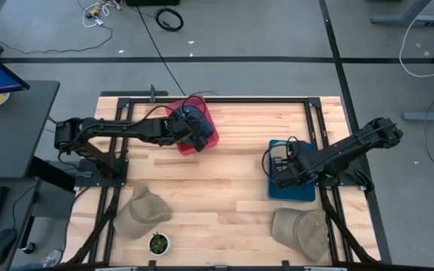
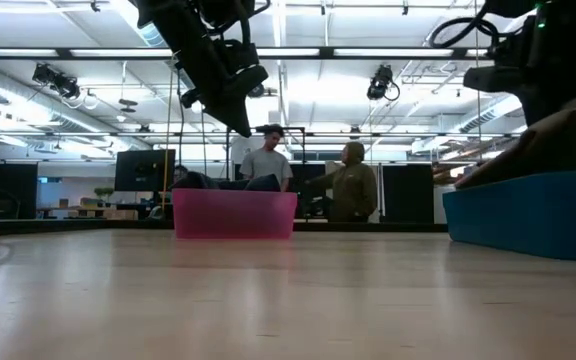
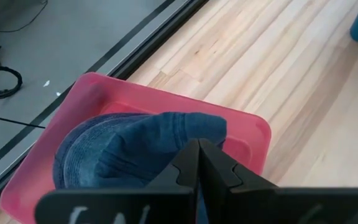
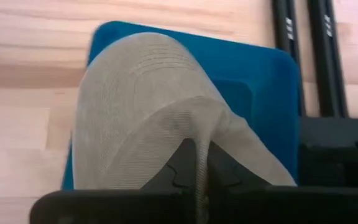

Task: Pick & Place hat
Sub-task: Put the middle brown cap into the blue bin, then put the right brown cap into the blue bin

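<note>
Blue denim hat [image 3: 135,149] lies in the pink plastic bin [image 3: 253,134], below the empty left tool. Beige mesh hat [image 4: 148,106] hangs pinched in the right tool [image 4: 197,163], above the blue bin [image 4: 272,93]. The beige brim could snag the rim on release.

Two dark jointed arms, black cables
</note>
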`<action>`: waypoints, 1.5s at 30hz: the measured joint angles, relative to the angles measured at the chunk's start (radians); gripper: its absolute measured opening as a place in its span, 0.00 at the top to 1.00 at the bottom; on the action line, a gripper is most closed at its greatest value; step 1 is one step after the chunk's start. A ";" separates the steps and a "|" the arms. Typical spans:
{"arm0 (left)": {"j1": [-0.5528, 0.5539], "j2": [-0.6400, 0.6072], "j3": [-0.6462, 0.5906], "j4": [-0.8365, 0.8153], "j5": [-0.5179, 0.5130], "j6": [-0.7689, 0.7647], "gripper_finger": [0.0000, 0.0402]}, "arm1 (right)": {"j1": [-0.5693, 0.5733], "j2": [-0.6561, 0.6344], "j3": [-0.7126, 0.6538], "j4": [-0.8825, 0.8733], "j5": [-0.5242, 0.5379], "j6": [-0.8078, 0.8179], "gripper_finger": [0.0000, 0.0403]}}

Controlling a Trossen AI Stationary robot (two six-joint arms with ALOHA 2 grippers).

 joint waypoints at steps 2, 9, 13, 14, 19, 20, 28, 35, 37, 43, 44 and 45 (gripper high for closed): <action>0.000 0.000 0.000 0.000 0.000 0.000 0.97 | -0.001 0.000 0.000 -0.013 -0.043 0.012 0.97; 0.000 0.000 0.000 0.000 0.000 0.000 0.97 | 0.002 0.000 0.000 0.021 -0.067 0.028 0.97; 0.000 0.000 0.000 0.000 0.000 0.000 0.97 | 0.002 0.000 -0.021 0.067 -0.031 0.011 0.95; 0.000 0.000 0.000 0.000 0.000 0.000 0.97 | 0.002 0.000 -0.033 0.080 -0.033 -0.001 0.93; 0.000 0.000 0.000 0.000 0.000 0.000 0.97 | -0.007 0.000 -0.126 0.175 -0.036 -0.024 0.81; 0.000 0.000 0.000 0.000 0.000 0.000 0.97 | -0.011 0.000 -0.143 0.190 -0.039 -0.024 0.79; 0.000 0.000 0.000 0.000 0.000 0.001 0.97 | -0.028 0.000 -0.114 0.176 -0.057 -0.210 0.61; 0.000 0.000 0.000 0.000 0.000 0.001 0.97 | -0.022 0.000 0.081 0.203 -0.260 -0.678 0.56; 0.000 0.000 0.000 0.000 0.000 0.001 0.97 | -0.009 0.000 0.127 0.234 -0.367 -0.839 0.56; 0.000 0.000 0.000 0.000 0.000 0.001 0.97 | 0.101 0.000 0.160 0.318 -0.603 -1.104 0.57; 0.000 0.000 0.000 -0.001 0.000 0.001 0.97 | 0.132 0.000 0.155 0.333 -0.607 -1.110 0.57; 0.000 0.000 0.000 -0.001 0.000 0.001 0.97 | 0.162 0.000 0.148 0.343 -0.611 -1.105 0.57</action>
